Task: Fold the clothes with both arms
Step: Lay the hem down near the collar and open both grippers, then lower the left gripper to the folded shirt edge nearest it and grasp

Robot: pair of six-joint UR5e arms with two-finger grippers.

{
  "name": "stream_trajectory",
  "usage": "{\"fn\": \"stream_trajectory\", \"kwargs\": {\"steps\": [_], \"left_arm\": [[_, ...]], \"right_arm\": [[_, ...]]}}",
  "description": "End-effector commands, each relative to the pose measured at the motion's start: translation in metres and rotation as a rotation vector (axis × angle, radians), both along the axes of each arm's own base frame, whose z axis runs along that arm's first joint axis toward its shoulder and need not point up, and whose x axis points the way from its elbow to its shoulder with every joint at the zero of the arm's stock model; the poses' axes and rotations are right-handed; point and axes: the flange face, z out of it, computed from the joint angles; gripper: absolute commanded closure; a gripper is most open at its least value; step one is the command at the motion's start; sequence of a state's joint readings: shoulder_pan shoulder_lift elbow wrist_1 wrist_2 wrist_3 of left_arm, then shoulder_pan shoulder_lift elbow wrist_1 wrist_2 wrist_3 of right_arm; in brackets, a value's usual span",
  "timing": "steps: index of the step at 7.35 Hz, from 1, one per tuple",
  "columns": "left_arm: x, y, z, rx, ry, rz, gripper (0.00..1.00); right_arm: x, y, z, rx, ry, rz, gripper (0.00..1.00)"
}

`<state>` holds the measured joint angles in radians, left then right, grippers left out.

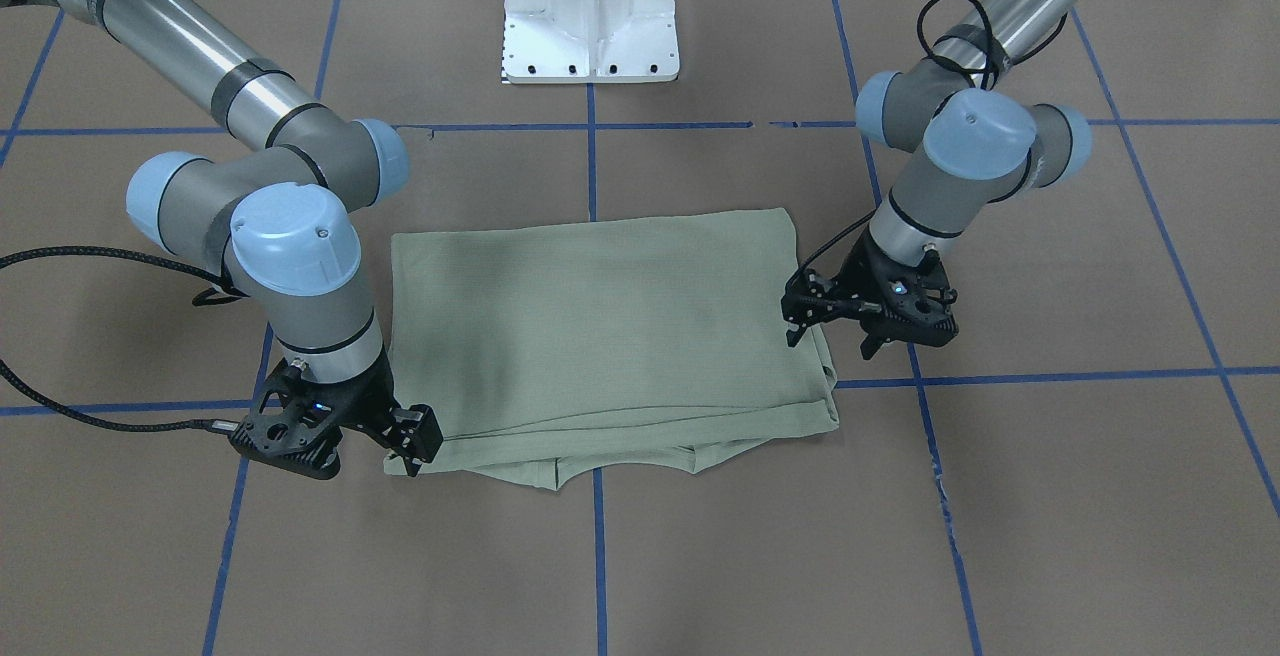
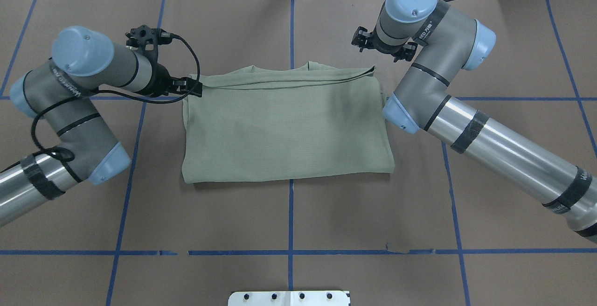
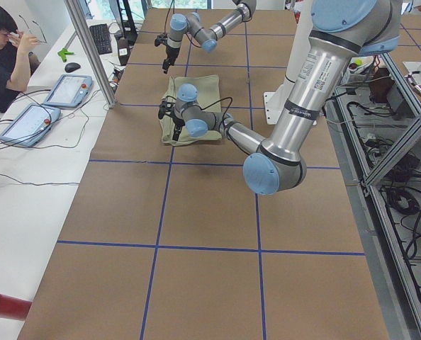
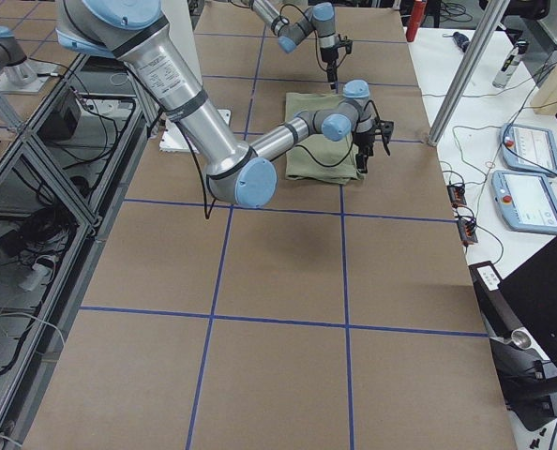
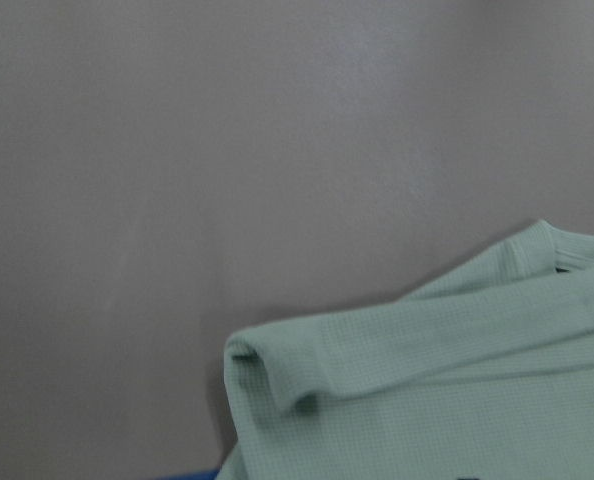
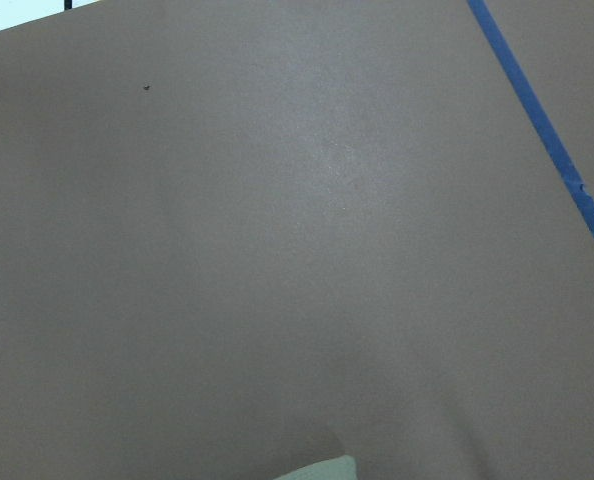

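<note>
The sage-green knit shirt (image 2: 284,128) lies flat on the brown paper-covered table (image 2: 289,231). It is folded into a rough rectangle of several layers, with its stacked edges and collar on the side away from the robot. The 2 grippers sit at its 2 far corners. The left gripper (image 1: 830,341) hangs over the shirt's edge, fingers spread wide with nothing between them. The right gripper (image 1: 385,451) is at the opposite far corner; its fingers look parted and empty, though they are partly hidden. The white pedestal (image 1: 592,16) stands on the robot's side of the shirt.
</note>
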<state>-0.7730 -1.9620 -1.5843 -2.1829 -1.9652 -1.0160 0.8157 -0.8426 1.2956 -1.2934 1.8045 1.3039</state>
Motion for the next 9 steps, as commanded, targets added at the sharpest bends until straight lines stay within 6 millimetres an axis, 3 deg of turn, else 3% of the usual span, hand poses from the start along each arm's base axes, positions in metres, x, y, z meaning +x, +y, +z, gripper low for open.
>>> {"fn": "stream_trajectory", "kwargs": {"steps": [1, 2, 3, 5, 9], "left_arm": [[-0.032, 0.067, 0.01, 0.003, 0.027, 0.055, 0.0], [-0.023, 0.09, 0.017, -0.058, 0.043, 0.053, 0.0], [0.002, 0.113, 0.021, -0.096, 0.07, 0.079, 0.0], [0.035, 0.14, 0.02, -0.146, 0.077, 0.055, 0.02], [0.053, 0.155, 0.022, -0.151, 0.069, 0.09, 0.13]], "right_arm": [[0.0, 0.001, 0.001, 0.003, -0.001, -0.007, 0.0], [0.0, 0.001, 0.0, 0.004, -0.002, -0.007, 0.0], [0.001, 0.001, 0.001, 0.004, -0.002, -0.007, 0.0], [0.004, 0.004, 0.0, 0.008, -0.006, -0.007, 0.0], [0.005, 0.005, 0.006, 0.003, -0.001, -0.007, 0.0]]}}
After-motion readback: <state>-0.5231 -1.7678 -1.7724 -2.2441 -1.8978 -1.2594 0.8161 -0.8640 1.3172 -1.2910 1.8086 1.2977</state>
